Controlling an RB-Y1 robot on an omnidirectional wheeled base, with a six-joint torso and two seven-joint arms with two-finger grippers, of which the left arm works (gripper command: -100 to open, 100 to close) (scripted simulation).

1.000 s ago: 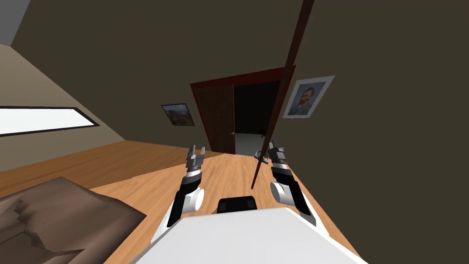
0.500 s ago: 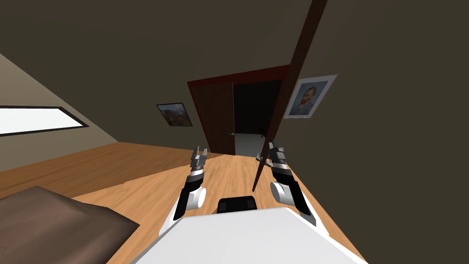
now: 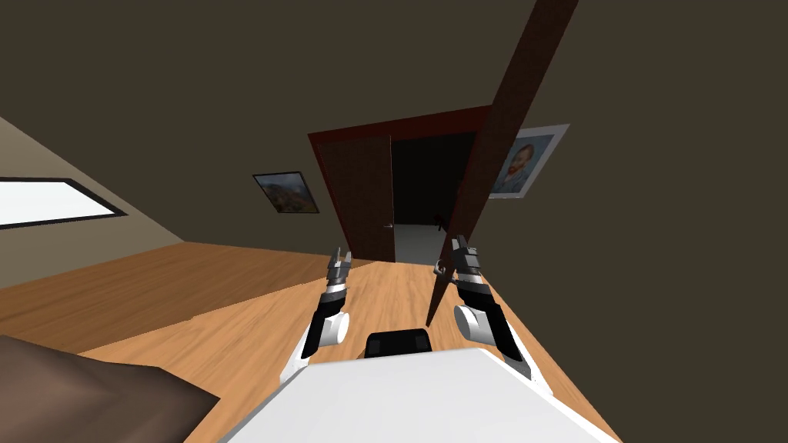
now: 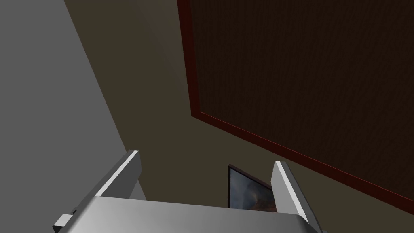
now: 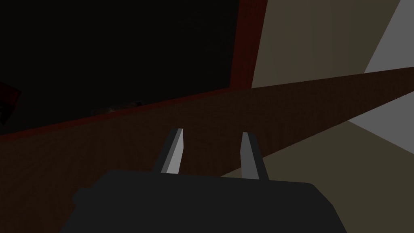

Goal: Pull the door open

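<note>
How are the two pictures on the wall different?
The portrait shows a bearded man's face; the landscape picture shows scenery. The portrait has a pale frame, the landscape picture a dark one. The portrait hangs right of the far doorway, partly behind the near door; the landscape picture hangs left, fully in view. Both hang on the same dark wall.

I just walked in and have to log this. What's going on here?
The robot is working on a dark brown door, which stands ajar, nearly edge-on to the head camera. Its right gripper is up at the door's free edge, right by the small handle. The left gripper hangs open in the air on the other side, holding nothing and apart from the door.
</note>
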